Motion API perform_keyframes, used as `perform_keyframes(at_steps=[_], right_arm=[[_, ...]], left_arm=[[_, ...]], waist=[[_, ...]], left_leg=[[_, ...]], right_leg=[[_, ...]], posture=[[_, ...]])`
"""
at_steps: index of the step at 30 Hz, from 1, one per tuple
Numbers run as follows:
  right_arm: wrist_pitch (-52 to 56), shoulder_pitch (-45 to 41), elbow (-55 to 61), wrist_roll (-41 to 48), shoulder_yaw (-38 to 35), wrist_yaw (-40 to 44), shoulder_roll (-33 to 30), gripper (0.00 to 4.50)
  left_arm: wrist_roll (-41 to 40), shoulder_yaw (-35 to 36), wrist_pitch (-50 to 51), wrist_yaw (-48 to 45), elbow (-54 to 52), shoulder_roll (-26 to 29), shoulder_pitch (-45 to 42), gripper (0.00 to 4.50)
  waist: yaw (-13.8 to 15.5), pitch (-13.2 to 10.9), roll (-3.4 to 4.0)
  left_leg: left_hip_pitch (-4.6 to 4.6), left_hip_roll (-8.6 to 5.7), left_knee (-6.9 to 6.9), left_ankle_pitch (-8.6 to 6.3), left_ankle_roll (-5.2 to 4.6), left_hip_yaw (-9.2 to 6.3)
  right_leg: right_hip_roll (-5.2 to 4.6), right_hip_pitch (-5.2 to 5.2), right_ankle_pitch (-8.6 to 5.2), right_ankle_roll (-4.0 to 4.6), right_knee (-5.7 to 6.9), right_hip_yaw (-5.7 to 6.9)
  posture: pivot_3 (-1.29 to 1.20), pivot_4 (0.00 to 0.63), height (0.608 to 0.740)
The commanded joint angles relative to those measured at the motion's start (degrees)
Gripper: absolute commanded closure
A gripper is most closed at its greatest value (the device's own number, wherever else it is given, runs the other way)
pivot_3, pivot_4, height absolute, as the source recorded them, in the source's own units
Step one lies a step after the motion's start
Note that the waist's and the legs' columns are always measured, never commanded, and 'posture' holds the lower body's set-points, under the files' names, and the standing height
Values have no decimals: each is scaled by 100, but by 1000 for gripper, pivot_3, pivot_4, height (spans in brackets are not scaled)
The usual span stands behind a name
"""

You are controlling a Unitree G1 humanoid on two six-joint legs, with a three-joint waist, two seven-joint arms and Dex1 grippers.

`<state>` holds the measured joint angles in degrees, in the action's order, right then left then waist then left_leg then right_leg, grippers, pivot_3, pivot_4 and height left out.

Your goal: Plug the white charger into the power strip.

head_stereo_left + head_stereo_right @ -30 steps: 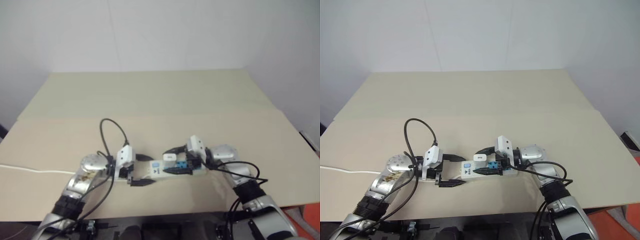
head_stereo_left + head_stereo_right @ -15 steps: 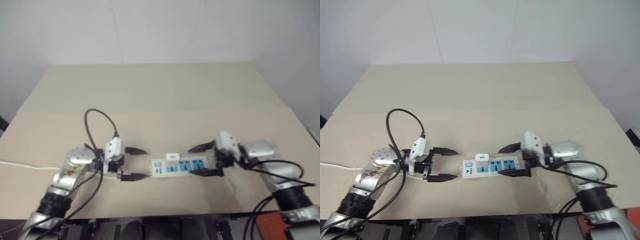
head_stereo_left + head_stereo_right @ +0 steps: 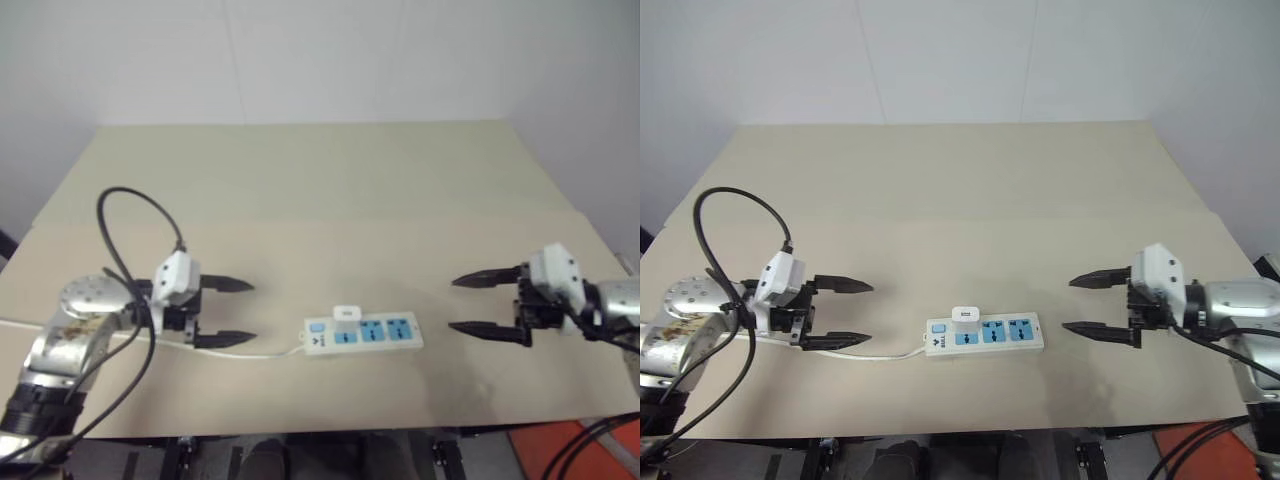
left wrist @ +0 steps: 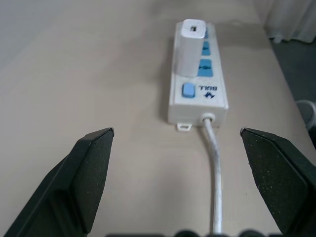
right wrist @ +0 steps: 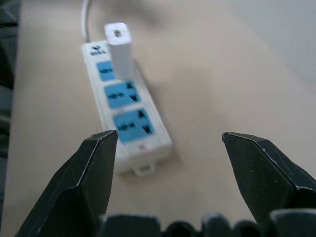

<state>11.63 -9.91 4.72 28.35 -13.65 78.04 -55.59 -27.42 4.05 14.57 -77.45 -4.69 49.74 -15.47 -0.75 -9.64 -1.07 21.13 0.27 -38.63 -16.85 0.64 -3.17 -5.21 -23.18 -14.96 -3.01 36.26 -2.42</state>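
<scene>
Charger: the white charger (image 3: 963,315) is standing upright in the power strip (image 3: 984,333), at the socket panel nearest the switch end.
Strip: it is lying flat on the table (image 3: 940,190), midway between the two arms, its cord (image 3: 880,352) trailing toward the left arm.
Left gripper (image 3: 847,313): it is hanging wide open, holding nothing, well apart from the strip.
Right gripper (image 3: 1088,304): its fingers are spread too, empty, well apart on the other side.
Progress: the plugging-in is looking finished; whether the charger is seated fully is not possible to tell.
</scene>
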Motion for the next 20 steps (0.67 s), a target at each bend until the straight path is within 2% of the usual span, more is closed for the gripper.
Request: perform_keyframes(at_steps=[1,6,20], right_arm=[[18,65,242,-38,-67,-161,-47,475],[11,-95,221,-73,133,-225,0,475],[98,-115,499,-190,306,-555,120,475]], left_arm=[[-130,118,51,158,-274,-75,37,0],[-118,-4,138,290,-395,-258,-63,0],[-29,-114,108,134,-64,-303,-321,0]], waist=[[-10,0,0],[-14,-1,-1],[-6,-1,-1]], left_leg=[[0,0,-5,0,0,1],[-1,0,-22,0,0,3],[-1,-2,-26,0,0,3]], right_leg=[[0,0,1,-1,3,-1],[0,3,5,-7,18,-4],[0,0,4,-7,31,-4]], posture=[[0,150,740],[0,150,740],[0,150,740]])
